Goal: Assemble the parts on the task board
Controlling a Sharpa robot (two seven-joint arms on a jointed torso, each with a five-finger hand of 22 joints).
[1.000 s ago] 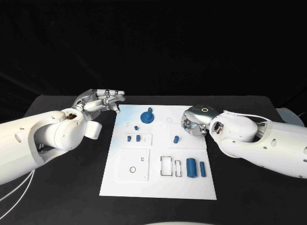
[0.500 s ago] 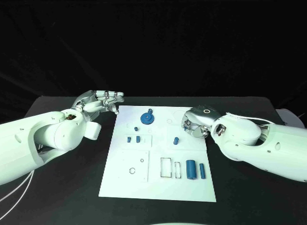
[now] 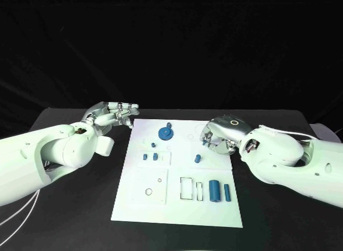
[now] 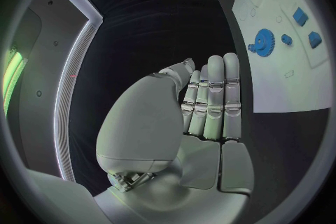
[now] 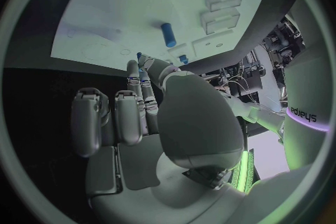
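The white task board lies in the middle of the table. On it are a blue gear, a few small blue pegs, a lone peg, a thick blue cylinder and a thin one. My right hand hovers over the board's right edge, level with the gear. Its thumb and a finger pinch what looks like a small blue part. My left hand hangs off the board's far left corner, fingers straight side by side, holding nothing.
The black table has free room on both sides of the board. A pale object sits at the table's far right edge. Empty outlined recesses lie left of the thick cylinder.
The whole picture has shifted a little. My right hand stays at the board's right edge, its forearm swung slightly. The left hand has not moved.
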